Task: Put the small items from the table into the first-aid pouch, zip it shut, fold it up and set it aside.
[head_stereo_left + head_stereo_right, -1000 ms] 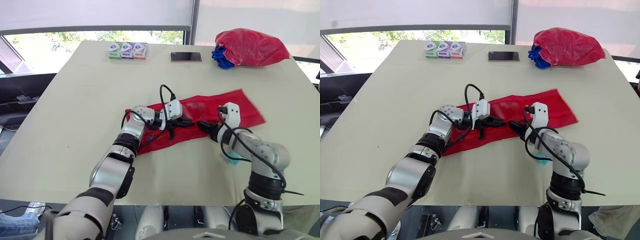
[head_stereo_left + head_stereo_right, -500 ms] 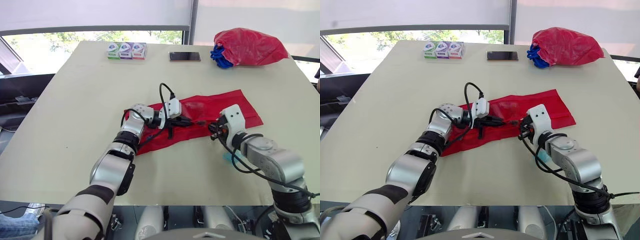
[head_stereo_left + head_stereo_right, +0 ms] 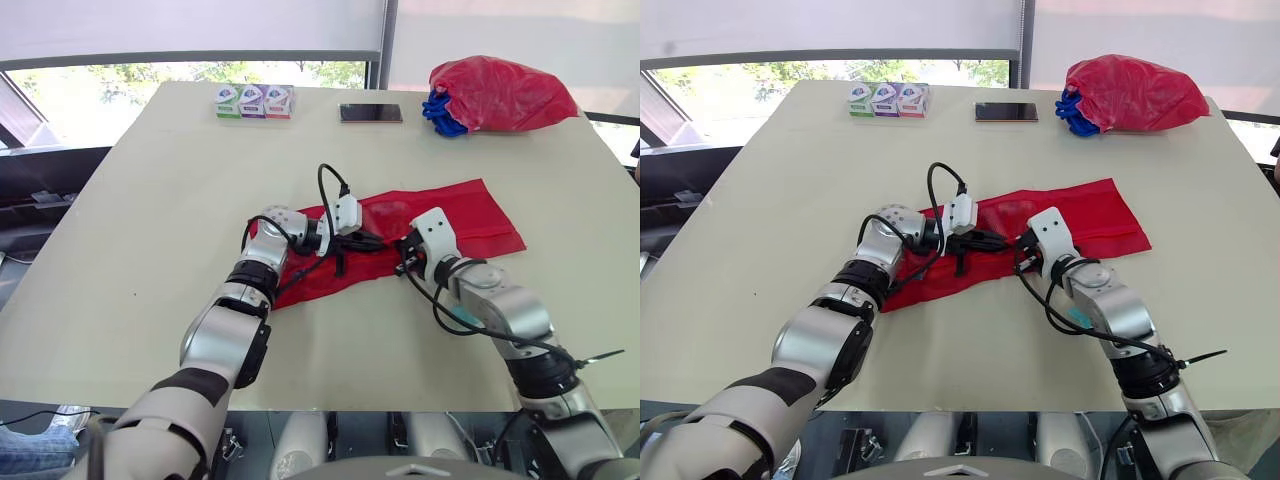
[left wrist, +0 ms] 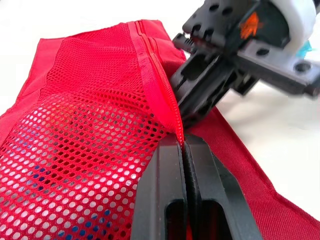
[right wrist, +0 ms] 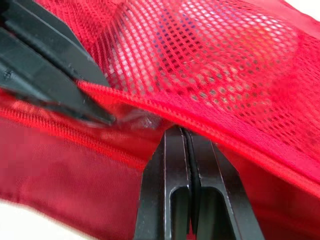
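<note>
The red first-aid pouch [image 3: 470, 212] lies flat on the middle of the table, its mesh side [image 4: 85, 140] up with small items dimly visible inside. My left gripper [image 3: 375, 241] is shut on the pouch's zipper seam [image 4: 165, 95], pinching the fabric at its tips. My right gripper [image 3: 404, 262] faces it from the right and is shut on the same zipper seam [image 5: 210, 125], almost tip to tip with the left fingers [image 5: 60, 85]. A small shiny part [image 5: 145, 120] sits on the seam between the two grippers.
Three small boxes [image 3: 254, 101] and a dark phone [image 3: 371, 113] lie at the table's far edge. A bulging red bag with blue cloth [image 3: 500, 95] stands at the far right. A teal item [image 3: 465, 318] lies under my right forearm.
My right gripper went from open to shut, and it moved left along the pouch to the zipper seam beside the left gripper. The left gripper kept its grip.
</note>
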